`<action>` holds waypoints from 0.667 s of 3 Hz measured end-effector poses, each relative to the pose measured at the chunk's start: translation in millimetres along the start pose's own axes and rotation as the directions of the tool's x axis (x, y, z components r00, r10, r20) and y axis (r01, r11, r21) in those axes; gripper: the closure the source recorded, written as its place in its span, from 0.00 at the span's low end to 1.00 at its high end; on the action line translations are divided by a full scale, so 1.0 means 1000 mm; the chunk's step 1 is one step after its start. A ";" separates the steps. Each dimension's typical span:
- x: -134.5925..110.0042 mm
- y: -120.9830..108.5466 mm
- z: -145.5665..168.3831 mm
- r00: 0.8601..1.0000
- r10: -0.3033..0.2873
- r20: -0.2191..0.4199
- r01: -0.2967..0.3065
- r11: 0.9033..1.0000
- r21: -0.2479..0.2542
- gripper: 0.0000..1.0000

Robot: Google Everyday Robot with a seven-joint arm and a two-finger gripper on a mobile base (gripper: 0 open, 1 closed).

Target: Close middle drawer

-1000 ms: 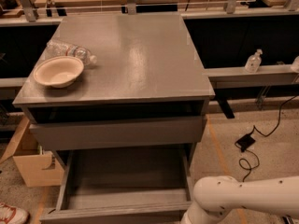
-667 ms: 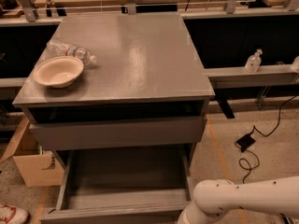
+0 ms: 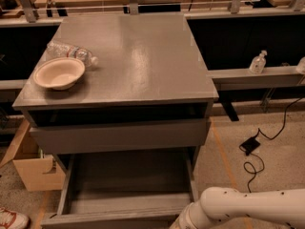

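Nearest, just right of the middle drawer [image 3: 128, 180], by its front corner: the white arm [image 3: 248, 209]. Sunk a little lower than a second ago, and leaning in toward the drawer's front board. No sign of the pincer itself. Hidden under the bottom edge, most likely down low by that same front board. It is shut, but cannot tell whether holding or touching anything.

Middle drawer still pulled far out, no further in than a second ago, grey inside showing. So no push begun yet, by the look of it. Probably just getting lined up. Whole job still to do.

Left of the drawer, on the floor: a shoe [image 3: 9, 219], then a cardboard box [image 3: 33, 173]. Right of the drawer, a bit further back: a black plug box [image 3: 249, 144] with a curly cord.

Just above and behind the drawer: another grey drawer front [image 3: 119, 136]. Above that, the counter [image 3: 138, 56]. Up and left of the drawer, on the counter: a pale bowl [image 3: 59, 72], with a clear plastic bottle [image 3: 69, 51] lying right behind. Far off to the drawer's right, on a ledge: a small pump bottle [image 3: 258, 62].
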State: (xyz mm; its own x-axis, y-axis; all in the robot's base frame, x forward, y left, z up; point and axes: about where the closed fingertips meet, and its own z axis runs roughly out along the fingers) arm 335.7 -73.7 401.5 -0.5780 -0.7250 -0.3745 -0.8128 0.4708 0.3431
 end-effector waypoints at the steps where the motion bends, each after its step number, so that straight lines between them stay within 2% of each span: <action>1: -0.015 -0.019 0.003 0.993 0.001 0.116 -0.007 0.999 0.046 1.00; 2: -0.015 -0.019 0.003 0.993 0.001 0.116 -0.007 0.999 0.046 1.00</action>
State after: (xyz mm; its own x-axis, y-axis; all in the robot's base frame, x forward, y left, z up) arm 359.4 -70.2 398.5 -0.5837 -0.6614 -0.4711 -0.8113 0.4985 0.3055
